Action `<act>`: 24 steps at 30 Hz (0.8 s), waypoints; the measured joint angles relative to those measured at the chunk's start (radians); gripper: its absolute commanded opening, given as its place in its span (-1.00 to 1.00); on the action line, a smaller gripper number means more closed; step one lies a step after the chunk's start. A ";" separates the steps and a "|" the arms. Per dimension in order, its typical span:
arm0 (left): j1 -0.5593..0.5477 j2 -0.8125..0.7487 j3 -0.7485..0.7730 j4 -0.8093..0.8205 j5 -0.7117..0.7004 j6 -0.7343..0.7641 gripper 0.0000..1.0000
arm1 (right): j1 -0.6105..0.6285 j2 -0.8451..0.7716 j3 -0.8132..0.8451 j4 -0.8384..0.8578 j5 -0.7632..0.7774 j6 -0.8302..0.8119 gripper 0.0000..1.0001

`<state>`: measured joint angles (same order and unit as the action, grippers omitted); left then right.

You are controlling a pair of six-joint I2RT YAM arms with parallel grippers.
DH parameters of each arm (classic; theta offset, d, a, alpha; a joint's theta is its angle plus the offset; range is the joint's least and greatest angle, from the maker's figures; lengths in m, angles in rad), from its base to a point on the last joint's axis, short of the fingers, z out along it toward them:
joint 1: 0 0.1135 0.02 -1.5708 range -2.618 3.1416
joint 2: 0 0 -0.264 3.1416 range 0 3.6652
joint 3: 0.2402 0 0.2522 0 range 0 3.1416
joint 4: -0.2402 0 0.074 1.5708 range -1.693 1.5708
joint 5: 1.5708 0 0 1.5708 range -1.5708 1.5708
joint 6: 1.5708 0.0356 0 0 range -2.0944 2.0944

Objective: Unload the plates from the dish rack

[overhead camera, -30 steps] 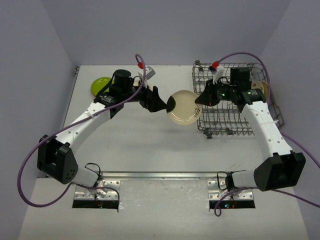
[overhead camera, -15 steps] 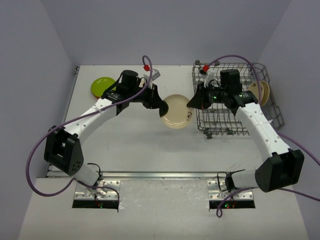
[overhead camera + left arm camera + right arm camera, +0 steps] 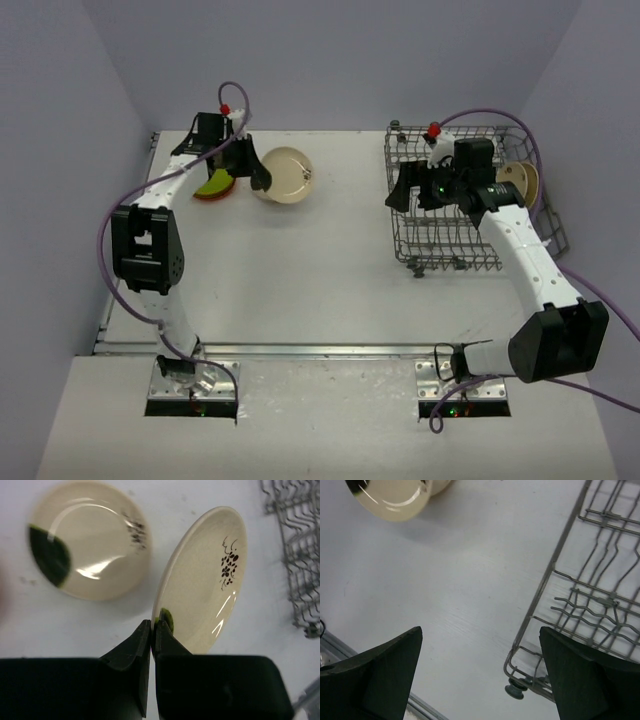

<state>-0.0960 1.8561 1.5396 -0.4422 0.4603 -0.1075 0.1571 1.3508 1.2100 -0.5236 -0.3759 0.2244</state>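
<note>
Left end effector [image 3: 262, 178] clamped on beige plate [image 3: 288, 172], now swung far-left beside green plate [image 3: 213, 183].
Right end effector [image 3: 480, 630] has released, fingers apart by dish rack [image 3: 450, 240]; handover done, set-down next.

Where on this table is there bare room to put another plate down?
The broad middle of the table, between the dish rack on the right and the left arm, down to the near edge, is bare. The far left corner is crowded: the lime green plate, the beige plate and the left gripper pinching it.
</note>
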 measured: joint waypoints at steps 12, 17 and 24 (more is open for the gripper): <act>0.166 0.357 0.350 -0.123 -0.069 -0.011 -0.88 | -0.092 -0.019 -0.059 -0.012 0.053 -0.007 0.97; 0.166 0.396 0.388 -0.134 -0.055 -0.011 -0.66 | -0.099 -0.030 -0.060 -0.013 0.053 -0.014 0.98; 0.166 0.402 0.389 -0.139 -0.046 -0.010 0.11 | -0.103 -0.029 -0.060 -0.020 0.051 -0.014 0.98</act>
<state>0.0696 2.2580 1.9282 -0.5814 0.4143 -0.1173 0.0544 1.3223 1.1503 -0.5440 -0.3252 0.2100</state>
